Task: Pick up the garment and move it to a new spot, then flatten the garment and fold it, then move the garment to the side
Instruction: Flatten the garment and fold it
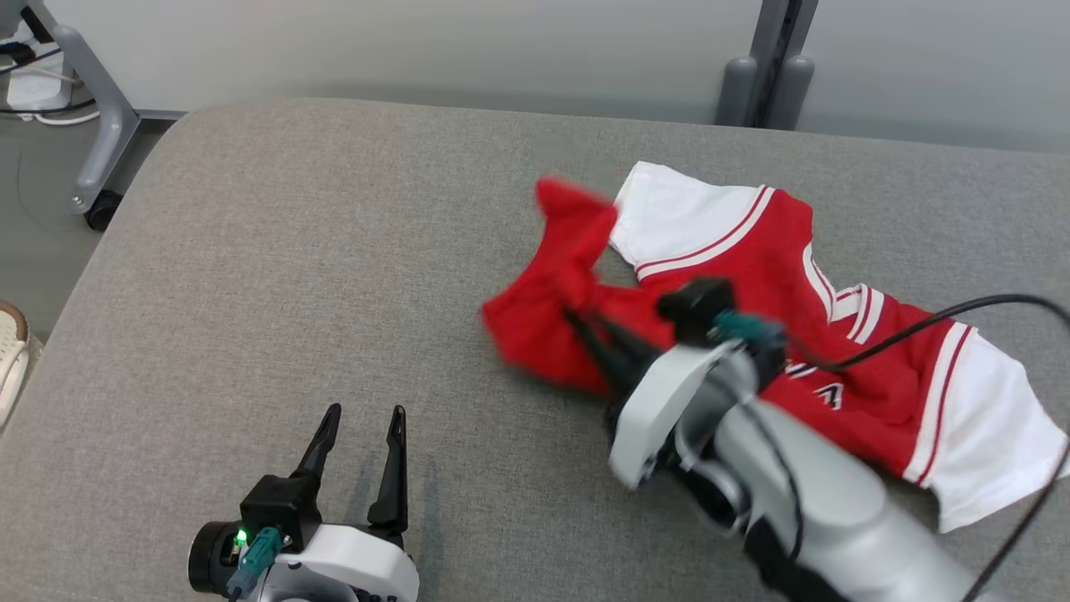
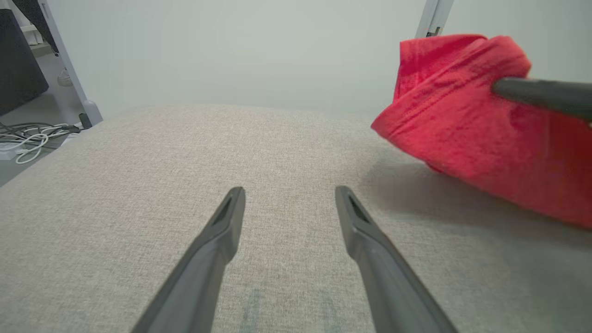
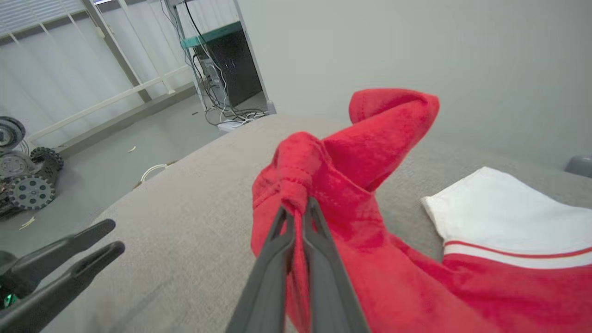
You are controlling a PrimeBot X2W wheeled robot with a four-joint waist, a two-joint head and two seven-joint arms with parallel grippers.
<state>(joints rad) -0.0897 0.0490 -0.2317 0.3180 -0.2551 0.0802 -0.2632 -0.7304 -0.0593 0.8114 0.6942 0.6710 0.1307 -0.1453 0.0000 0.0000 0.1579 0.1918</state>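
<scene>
The garment (image 1: pixel 752 276) is a small red shirt with white sleeves and striped trim, lying crumpled on the right half of the grey padded table (image 1: pixel 334 251). My right gripper (image 1: pixel 577 318) is shut on a bunch of its red hem, lifting that edge off the table. In the right wrist view the gripper (image 3: pixel 296 208) pinches a fold of the red cloth (image 3: pixel 360 152), with a white sleeve (image 3: pixel 504 208) lying flat to the right. My left gripper (image 1: pixel 362 414) stands open over bare table at the lower left, apart from the shirt. Its wrist view shows the gripper (image 2: pixel 289 192) holding nothing, the raised garment (image 2: pixel 462 115) to its right.
The table's rounded left edge drops to the floor, where a caster leg (image 1: pixel 100 142) stands and a shoe (image 1: pixel 10 351) shows. A black cable (image 1: pixel 945 326) runs from my right arm over the shirt. A grey post (image 1: pixel 773 58) rises behind the table.
</scene>
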